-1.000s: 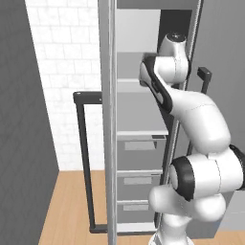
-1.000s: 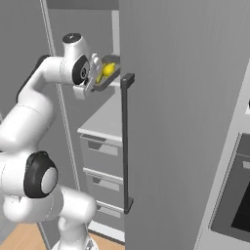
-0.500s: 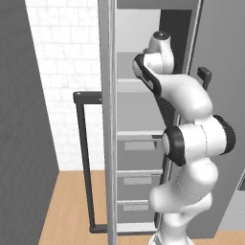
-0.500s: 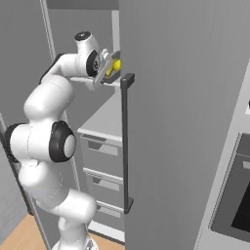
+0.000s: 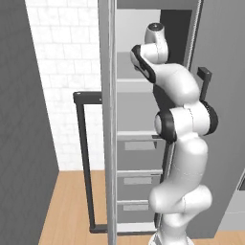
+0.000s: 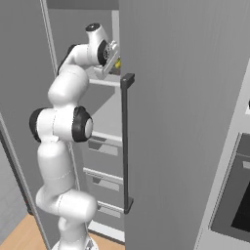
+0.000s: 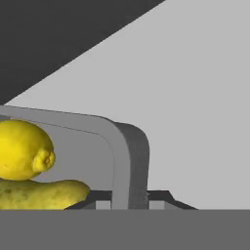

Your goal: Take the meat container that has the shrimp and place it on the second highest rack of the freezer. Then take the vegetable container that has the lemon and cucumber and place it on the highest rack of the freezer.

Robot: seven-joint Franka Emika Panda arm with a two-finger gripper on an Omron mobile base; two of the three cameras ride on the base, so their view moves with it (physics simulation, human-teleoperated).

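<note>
Lemon [image 7: 22, 150] and cucumber [image 7: 41, 194] sit in tray [image 7: 128, 156]; arm reaches high into freezer [image 5: 143, 119], fingers' [image 7: 129, 197] state unclear.

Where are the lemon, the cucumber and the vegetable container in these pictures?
lemon [image 7: 22, 150]: hand view, on the middle of its yellow skin.
cucumber [image 7: 41, 195]: hand view, on its yellowish-green upper side below the lemon.
vegetable container [image 7: 128, 161]: hand view, on the grey rounded corner of its rim.
</note>
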